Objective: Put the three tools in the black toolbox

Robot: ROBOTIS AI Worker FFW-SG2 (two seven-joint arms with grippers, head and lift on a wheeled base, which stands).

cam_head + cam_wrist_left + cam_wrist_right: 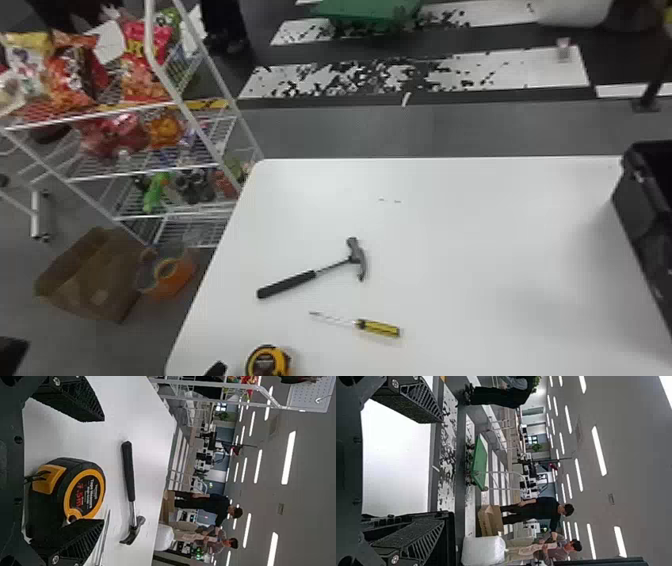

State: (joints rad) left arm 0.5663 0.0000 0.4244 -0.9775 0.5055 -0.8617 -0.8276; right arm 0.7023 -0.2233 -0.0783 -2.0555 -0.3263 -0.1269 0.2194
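Since the tape (85, 492) seems straddled by the spread left gripper (103, 470), pickup should be completed by closing; the right gripper (443, 471) is also spread.

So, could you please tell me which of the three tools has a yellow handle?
The screwdriver; the hammer has a black handle, while the tape measure has none.

The desk (475, 215) is white, the box (642, 210) at its right edge black. The hammer (286, 285) has a black grip and grey head; the screwdriver (378, 328), black-streaked yellow with a silvery shaft; the tape (268, 361), yellow and black. The floor (425, 127) is grey with black-flecked white bands.
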